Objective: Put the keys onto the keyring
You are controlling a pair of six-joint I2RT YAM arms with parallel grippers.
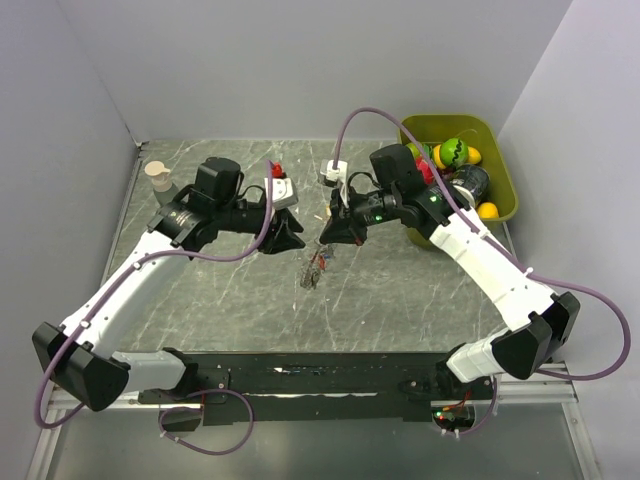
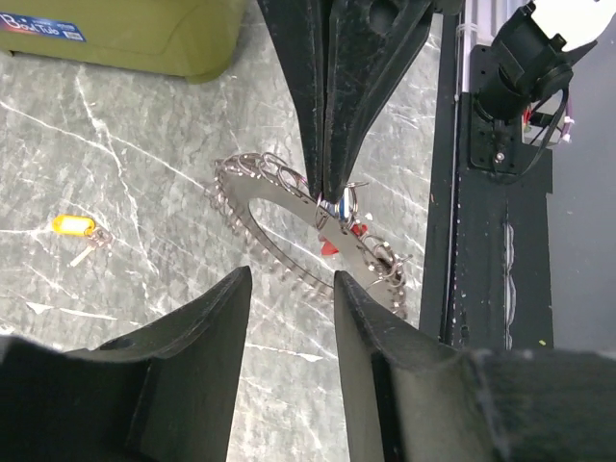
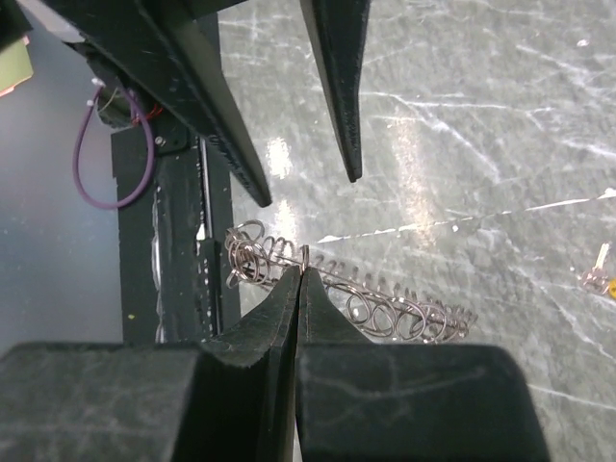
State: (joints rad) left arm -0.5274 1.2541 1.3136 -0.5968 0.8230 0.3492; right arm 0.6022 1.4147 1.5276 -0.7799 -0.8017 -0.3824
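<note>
right pincer point(image 3: 300, 274) is clamped shut on the rim of the keyring point(image 3: 385, 310) at mid-desk point(image 2: 144, 144). left pincer point(image 2: 292, 279) stands partly open and empty, just beside it. a yellow-headed key point(image 2: 73, 225) lies loose, well apart. advise holding the ring steady and gripping the key by its head.

My left gripper point(image 1: 288, 238) and right gripper point(image 1: 332, 232) face each other close together over the middle of the marble table point(image 1: 400, 300), with the keyring point(image 1: 316, 268) just on their near side and a green bin point(image 1: 508, 190) of toy fruit point(image 1: 453, 153) at far right.
</note>
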